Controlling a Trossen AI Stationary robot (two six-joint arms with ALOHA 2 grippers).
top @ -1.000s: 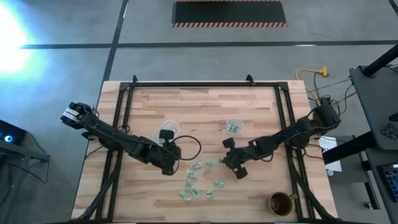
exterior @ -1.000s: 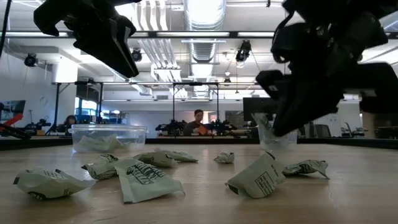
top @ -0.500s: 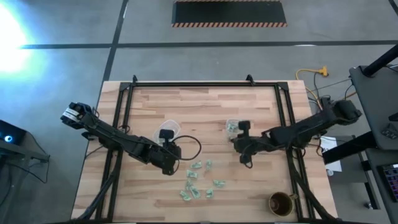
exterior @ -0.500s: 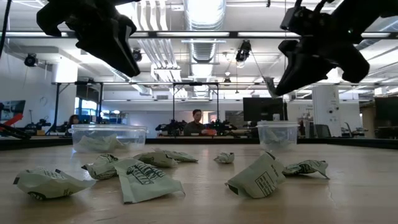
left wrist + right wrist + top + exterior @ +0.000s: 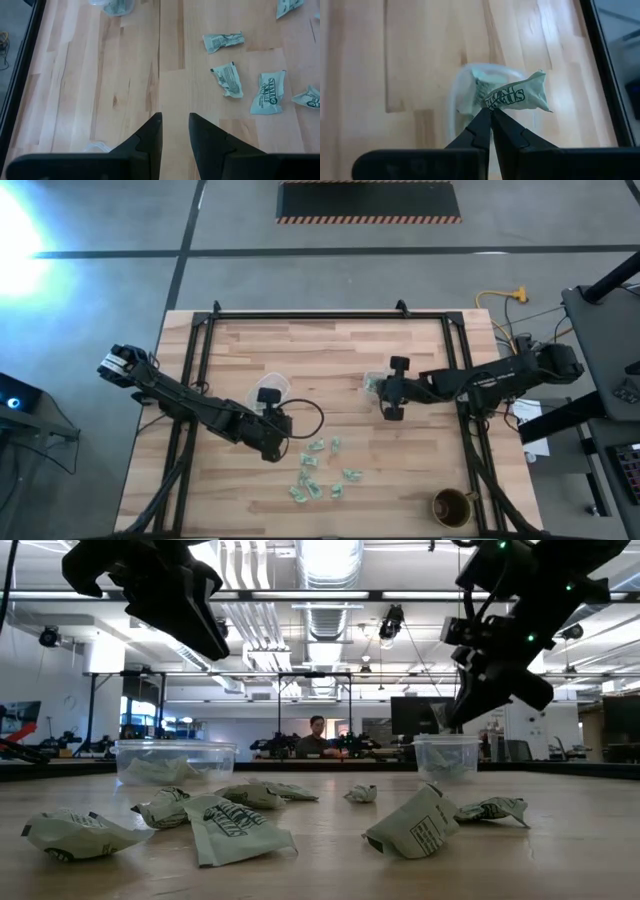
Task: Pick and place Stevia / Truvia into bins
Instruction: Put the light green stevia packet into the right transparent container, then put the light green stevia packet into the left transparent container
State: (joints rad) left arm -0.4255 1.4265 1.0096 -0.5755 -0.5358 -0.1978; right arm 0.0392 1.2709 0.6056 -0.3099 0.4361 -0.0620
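One green-and-white packet (image 5: 519, 96) is pinched between the closed fingertips of the right gripper (image 5: 490, 114), which hangs above the smaller bin (image 5: 465, 85) on the right half of the table (image 5: 330, 340). In the right wrist view the packet sticks out sideways from the fingertips, with the clear tub directly behind it and at least one more packet already lying inside. From overhead, the right gripper (image 5: 392, 388) sits just beside that bin's rim (image 5: 372, 376), the arm stretching in from the table's right edge.

Several loose packets (image 5: 318, 470) lie scattered on the wood nearer the front edge, between the two arms. In the low view they appear crumpled, spread across the foreground (image 5: 232, 825).

The left gripper (image 5: 174, 131) hovers over bare wood with its fingers parted by a narrow gap and nothing between them; a few packets (image 5: 227, 77) lie ahead of it. From above, this gripper (image 5: 272, 442) is just left of the scattered pile, with the larger bin (image 5: 268, 388) close behind it.

A round brown cup (image 5: 450, 505) stands near the table's front right corner, well apart from everything else. Beyond the table, a seated person (image 5: 318, 737) is visible in the room.
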